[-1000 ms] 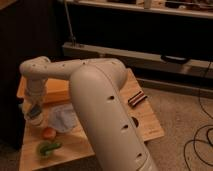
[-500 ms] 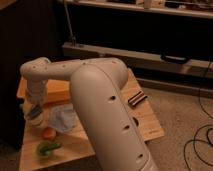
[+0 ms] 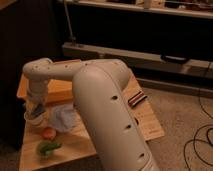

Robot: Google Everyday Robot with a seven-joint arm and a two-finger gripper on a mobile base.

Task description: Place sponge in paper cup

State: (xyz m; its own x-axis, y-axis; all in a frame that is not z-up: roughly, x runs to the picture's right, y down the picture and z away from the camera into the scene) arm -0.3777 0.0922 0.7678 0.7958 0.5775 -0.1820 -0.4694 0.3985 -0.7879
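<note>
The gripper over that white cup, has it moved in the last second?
No. The gripper hangs over the paper cup at the table's left side, as before.

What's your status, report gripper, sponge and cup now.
Gripper down over the paper cup at table's left edge. Sponge not discernible. Pale cloth, orange item and green item sit close by, none blocking the cup.

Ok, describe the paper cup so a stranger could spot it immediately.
Find the wooden table, then its left edge, where the gripper hangs. The paper cup sits right beneath it: short, wide and white, unlike the orange fruit and green item nearer the front.
</note>
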